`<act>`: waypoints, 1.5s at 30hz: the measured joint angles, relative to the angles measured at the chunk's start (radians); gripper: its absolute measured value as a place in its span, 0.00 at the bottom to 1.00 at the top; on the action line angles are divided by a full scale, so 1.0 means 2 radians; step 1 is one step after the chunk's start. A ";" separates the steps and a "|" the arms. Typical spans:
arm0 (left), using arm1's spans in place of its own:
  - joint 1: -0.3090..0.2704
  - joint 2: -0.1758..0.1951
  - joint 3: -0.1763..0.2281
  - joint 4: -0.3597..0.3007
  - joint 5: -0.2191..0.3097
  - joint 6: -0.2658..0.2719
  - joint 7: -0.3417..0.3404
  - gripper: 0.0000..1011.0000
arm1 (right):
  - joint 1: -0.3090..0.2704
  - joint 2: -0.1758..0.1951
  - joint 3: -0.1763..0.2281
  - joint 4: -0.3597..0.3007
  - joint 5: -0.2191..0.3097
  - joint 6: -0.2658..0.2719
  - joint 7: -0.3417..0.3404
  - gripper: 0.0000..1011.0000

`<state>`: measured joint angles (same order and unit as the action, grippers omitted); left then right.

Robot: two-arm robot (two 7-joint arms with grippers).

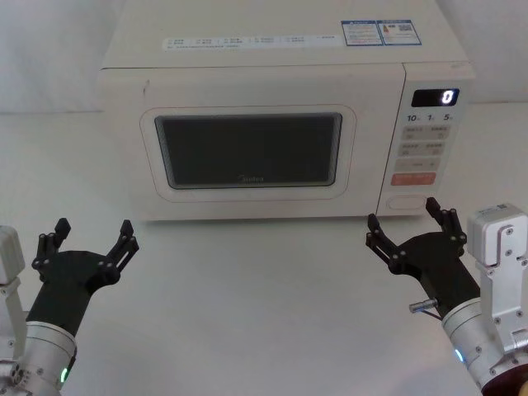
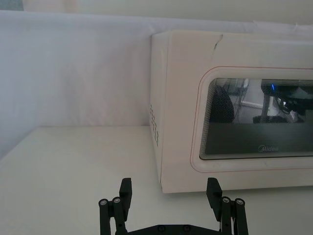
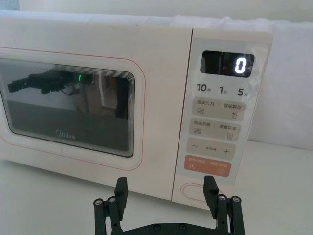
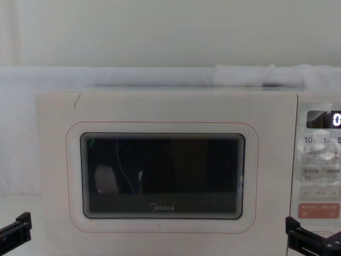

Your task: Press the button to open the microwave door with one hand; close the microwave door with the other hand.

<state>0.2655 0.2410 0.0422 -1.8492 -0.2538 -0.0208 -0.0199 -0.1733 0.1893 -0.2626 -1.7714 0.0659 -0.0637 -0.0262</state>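
Just in front of the microwave (image 1: 280,115), low at its keypad end, I've got the right gripper (image 1: 410,221) w/ fingers spread, near but not touching the button (image 3: 194,191). Door (image 1: 247,153) sits shut. Risk: the orange-red key (image 3: 207,164) lies right above the button, so a high approach hits the wrong pad. Left gripper (image 1: 91,241), also spread, waits off the door's hinge end; if it crowds in, the opening door could strike it.
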 joint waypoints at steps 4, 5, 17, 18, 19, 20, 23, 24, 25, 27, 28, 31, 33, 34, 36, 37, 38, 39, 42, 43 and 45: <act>0.000 0.000 0.000 0.000 0.000 0.000 0.000 0.99 | 0.000 0.000 0.000 0.000 0.000 0.000 0.000 0.99; 0.000 0.000 0.000 0.000 0.000 0.000 0.000 0.99 | 0.000 0.000 0.000 0.000 0.000 0.000 0.000 0.99; 0.000 0.000 0.000 0.000 0.000 0.000 0.000 0.99 | 0.000 0.000 0.000 0.000 0.000 0.000 0.000 0.99; 0.000 0.000 0.000 0.000 0.000 0.000 0.000 0.99 | 0.000 0.000 0.000 0.000 0.000 0.000 0.000 0.99; 0.000 0.000 0.000 0.000 0.000 0.000 0.000 0.99 | 0.000 0.000 0.000 0.000 0.000 0.000 0.000 0.99; 0.000 0.000 0.000 0.000 0.000 0.000 0.000 0.99 | 0.000 0.000 0.000 0.000 0.000 0.000 0.000 0.99; 0.000 0.000 0.000 0.000 0.000 0.000 0.000 0.99 | 0.000 0.000 0.000 0.000 0.000 0.000 0.000 0.99; 0.000 0.000 0.000 0.000 0.000 0.000 0.000 0.99 | 0.000 0.000 0.000 0.000 0.000 0.000 0.000 0.99; 0.000 0.000 0.000 0.000 0.000 0.000 0.000 0.99 | 0.000 0.000 0.000 0.000 0.000 0.000 0.000 0.99; 0.000 0.000 0.000 0.000 0.000 0.000 0.000 0.99 | 0.000 0.000 0.000 0.000 0.000 0.000 0.000 0.99; 0.000 0.000 0.000 0.000 0.000 0.000 0.000 0.99 | 0.000 0.000 0.000 0.000 0.000 0.000 0.000 0.99; 0.000 0.000 0.000 0.000 0.000 0.000 0.000 0.99 | 0.000 0.000 0.000 0.000 0.000 0.000 0.000 0.99; 0.000 0.000 0.000 0.000 0.000 0.000 0.000 0.99 | 0.000 0.000 0.000 0.000 0.000 0.000 0.000 0.99; 0.000 0.000 0.000 0.000 0.000 0.000 0.000 0.99 | 0.000 0.000 0.000 0.000 0.000 0.000 0.000 0.99; 0.000 0.000 0.000 0.000 0.000 0.000 0.000 0.99 | 0.000 0.000 0.000 0.000 0.000 0.000 0.000 0.99; 0.000 0.000 0.000 0.000 0.000 0.000 0.000 0.99 | 0.000 0.000 0.000 0.000 0.000 0.000 0.000 0.99; 0.000 0.000 0.000 0.000 0.000 0.000 0.000 0.99 | 0.000 0.000 0.000 0.000 0.000 0.000 0.000 0.99; 0.000 0.000 0.000 0.000 0.000 0.000 0.000 0.99 | 0.000 0.000 0.000 0.000 0.000 0.000 0.000 0.99; 0.000 0.000 0.000 0.000 0.000 0.000 0.000 0.99 | 0.000 0.000 0.000 0.000 0.000 0.000 0.000 0.99; 0.000 0.000 0.000 0.000 0.000 0.000 0.000 0.99 | 0.000 0.000 0.000 0.000 0.000 0.000 0.000 0.99; 0.000 0.000 0.000 0.000 0.000 0.000 0.000 0.99 | 0.000 0.000 0.000 0.000 0.000 0.000 0.000 0.99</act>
<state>0.2655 0.2410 0.0422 -1.8492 -0.2539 -0.0208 -0.0199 -0.1733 0.1892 -0.2626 -1.7714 0.0659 -0.0637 -0.0262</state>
